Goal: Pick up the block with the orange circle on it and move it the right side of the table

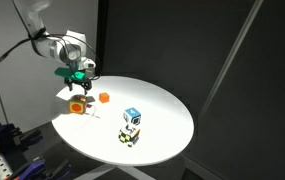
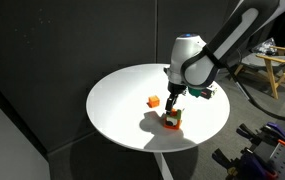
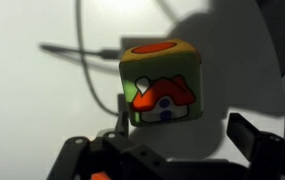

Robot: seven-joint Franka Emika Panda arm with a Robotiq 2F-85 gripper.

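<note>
The block with the orange circle [image 3: 162, 85] stands on the white table [image 3: 32, 110]. The circle is on a side face and a red house picture is on the top face. It shows near the table's edge in both exterior views [image 1: 77, 105] [image 2: 171, 120]. My gripper [image 3: 182, 115] is open and empty. It hangs a little above the block, as both exterior views [image 1: 79, 74] [image 2: 176, 94] show.
A small plain orange cube [image 1: 103, 97] [image 2: 153, 100] lies close to the block. A blue-topped white cube [image 1: 132, 116] sits on another patterned block [image 1: 130, 135] near the round table's [image 1: 172, 110] [image 2: 117, 95] other side. Dark curtains surround the table.
</note>
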